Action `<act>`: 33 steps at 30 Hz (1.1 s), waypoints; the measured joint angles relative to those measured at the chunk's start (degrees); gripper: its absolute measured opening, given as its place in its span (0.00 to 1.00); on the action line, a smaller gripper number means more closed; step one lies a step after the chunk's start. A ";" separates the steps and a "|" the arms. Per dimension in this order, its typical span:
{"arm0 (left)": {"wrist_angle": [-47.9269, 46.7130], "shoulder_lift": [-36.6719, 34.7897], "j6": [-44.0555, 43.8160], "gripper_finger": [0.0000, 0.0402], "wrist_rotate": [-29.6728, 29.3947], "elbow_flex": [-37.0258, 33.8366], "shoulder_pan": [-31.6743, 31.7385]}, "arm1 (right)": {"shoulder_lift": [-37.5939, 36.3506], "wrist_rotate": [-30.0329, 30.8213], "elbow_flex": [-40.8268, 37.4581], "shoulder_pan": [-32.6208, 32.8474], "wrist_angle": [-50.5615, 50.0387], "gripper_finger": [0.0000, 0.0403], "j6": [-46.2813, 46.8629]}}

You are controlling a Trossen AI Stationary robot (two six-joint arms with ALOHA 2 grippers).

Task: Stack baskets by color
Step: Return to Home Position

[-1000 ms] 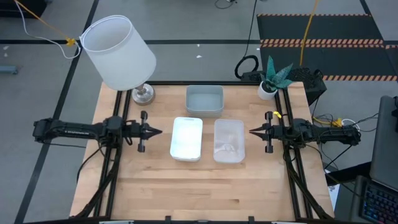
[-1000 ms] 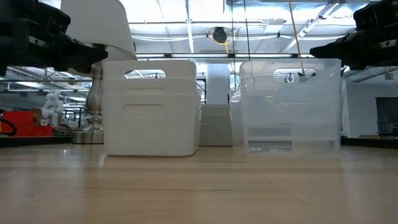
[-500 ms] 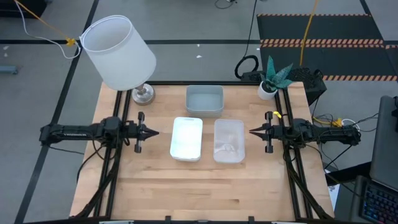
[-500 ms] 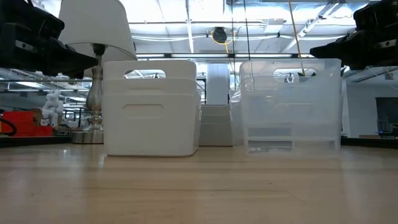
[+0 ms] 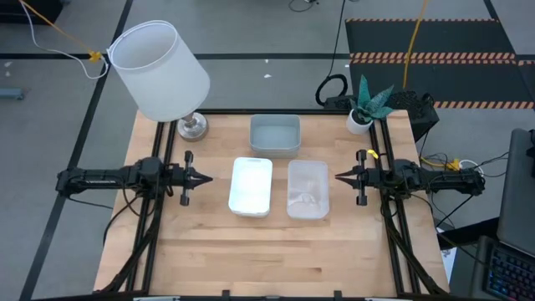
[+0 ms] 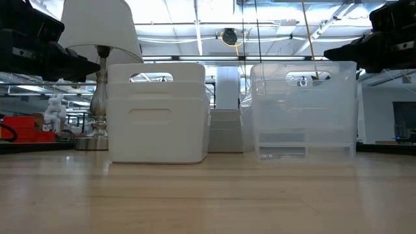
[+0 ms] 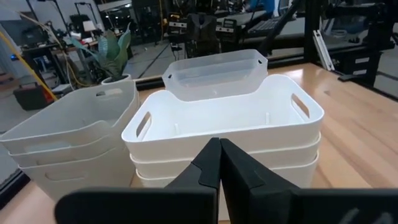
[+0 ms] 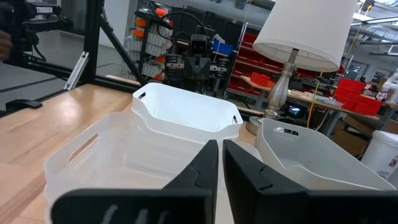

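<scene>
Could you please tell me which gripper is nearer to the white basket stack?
The left. The left gripper sits just beside the white basket stack, apart from it; the right gripper is beyond the clear basket stack, which stands between.

- The white baskets (image 5: 251, 186) are plain white all over, with no pattern.
- The clear baskets (image 5: 308, 189) are see-through with a faint frosted haze.
- The grey-blue baskets (image 5: 275, 135) are a pale, even grey-blue.
- The worktop (image 5: 276, 251) is light wood with fine plank lines.
- The lampshade (image 5: 159, 71) is white, and the lamp foot (image 5: 193, 127) is silver.
- The plant (image 5: 372, 98) has green leaves, and its pot (image 5: 359, 121) is white.
- The left end effector (image 5: 209, 177) and the right end effector (image 5: 338, 176) are black.
- The floor mat (image 5: 426, 38) is black with orange striped bands.
</scene>
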 joint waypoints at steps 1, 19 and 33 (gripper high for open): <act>-0.01 0.00 0.24 0.02 -0.02 0.00 0.00 | 0.01 0.00 -0.01 0.00 0.00 0.04 0.00; 0.27 0.00 -1.69 0.02 -2.62 0.00 0.00 | 0.02 0.00 -0.01 0.01 0.00 0.04 0.00; 0.32 0.00 -1.75 0.02 -2.62 -0.02 0.00 | 0.02 0.00 -0.01 0.00 0.01 0.04 0.01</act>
